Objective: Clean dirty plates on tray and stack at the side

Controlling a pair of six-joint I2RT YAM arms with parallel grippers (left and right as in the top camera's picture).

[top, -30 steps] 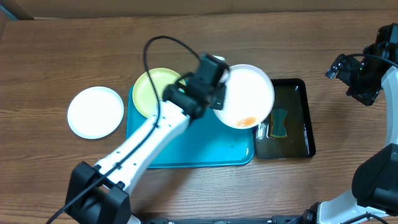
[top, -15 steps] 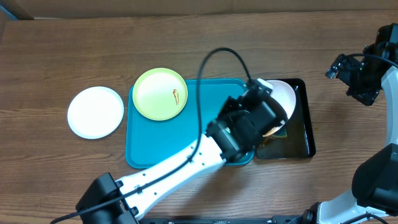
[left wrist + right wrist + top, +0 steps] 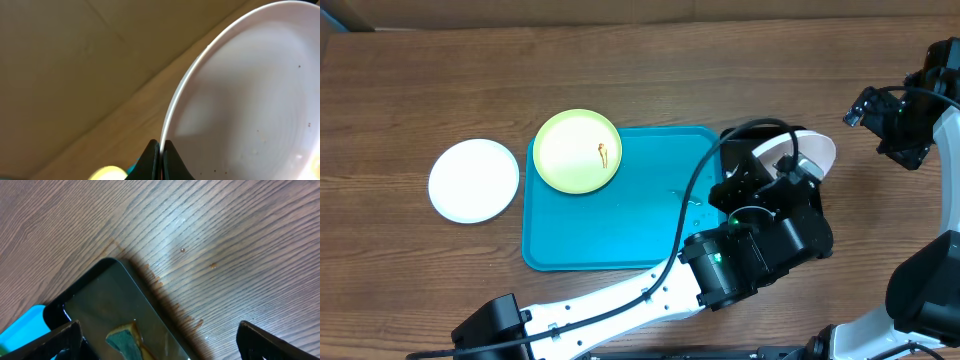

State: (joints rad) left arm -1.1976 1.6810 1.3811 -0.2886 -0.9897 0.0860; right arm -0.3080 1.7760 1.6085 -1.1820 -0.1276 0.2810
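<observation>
My left gripper (image 3: pixel 161 150) is shut on the rim of a white plate (image 3: pixel 250 100), which has tiny dark specks. In the overhead view this plate (image 3: pixel 812 150) is held tilted at the right, past the turquoise tray (image 3: pixel 610 235), with my left arm covering most of it. A yellow-green plate (image 3: pixel 578 150) with a small brown smear lies on the tray's far left corner. Another white plate (image 3: pixel 473 180) lies on the table left of the tray. My right gripper (image 3: pixel 160 340) is open and empty, raised at the far right (image 3: pixel 895 120).
A black tray (image 3: pixel 107 297) of dark water with a sponge (image 3: pixel 125 340) shows below my right gripper. In the overhead view my left arm (image 3: pixel 760 240) hides it. Small wet spots (image 3: pixel 212 265) mark the wood table beside it.
My left arm has swung right with the white plate, from above the turquoise tray to over the black tray, and tilted it on edge. The right arm has not moved.
</observation>
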